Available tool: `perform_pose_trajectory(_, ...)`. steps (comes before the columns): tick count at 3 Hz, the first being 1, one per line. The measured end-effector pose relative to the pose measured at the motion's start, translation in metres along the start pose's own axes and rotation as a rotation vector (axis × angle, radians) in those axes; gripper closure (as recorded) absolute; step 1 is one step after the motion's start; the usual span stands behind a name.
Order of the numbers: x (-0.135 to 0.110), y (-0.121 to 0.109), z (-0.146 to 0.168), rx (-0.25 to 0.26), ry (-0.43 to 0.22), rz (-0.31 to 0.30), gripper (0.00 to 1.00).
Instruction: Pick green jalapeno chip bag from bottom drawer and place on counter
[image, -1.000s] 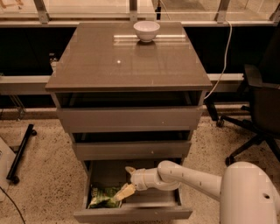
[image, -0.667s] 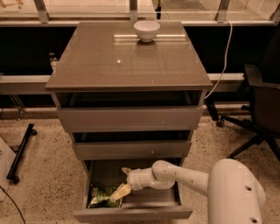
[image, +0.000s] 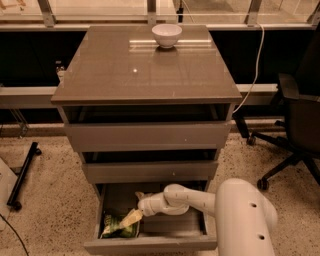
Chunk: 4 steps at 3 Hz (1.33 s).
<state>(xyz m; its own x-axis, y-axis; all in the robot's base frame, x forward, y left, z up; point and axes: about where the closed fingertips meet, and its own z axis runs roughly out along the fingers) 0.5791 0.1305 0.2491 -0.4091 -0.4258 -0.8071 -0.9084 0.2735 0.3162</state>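
The green jalapeno chip bag (image: 118, 226) lies crinkled in the front left corner of the open bottom drawer (image: 150, 244). My gripper (image: 131, 218) reaches down into that drawer from the right on a white arm, its pale fingers right over the bag's right end and touching or nearly touching it. The counter (image: 135, 70) is the glossy grey-brown top of the cabinet, well above the gripper.
A white bowl (image: 166, 35) stands at the back of the counter. The two upper drawers are slightly pulled out. A black office chair (image: 295, 125) stands to the right, and a black stand base (image: 22, 175) lies on the speckled floor to the left.
The arm has slid left and deeper into the bottom drawer, bringing the gripper further over the bag's right end. The bag has not visibly moved.
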Motion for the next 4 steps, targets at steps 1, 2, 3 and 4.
perform_pose_trajectory(1, 0.013, -0.015, 0.023, 0.037, 0.039, 0.002, 0.00)
perform_pose_trajectory(2, 0.024, -0.025, 0.044, 0.066, 0.067, -0.001, 0.00)
perform_pose_trajectory(3, 0.050, -0.030, 0.066, 0.096, 0.101, 0.041, 0.00)
perform_pose_trajectory(4, 0.067, -0.030, 0.075, 0.111, 0.124, 0.078, 0.00)
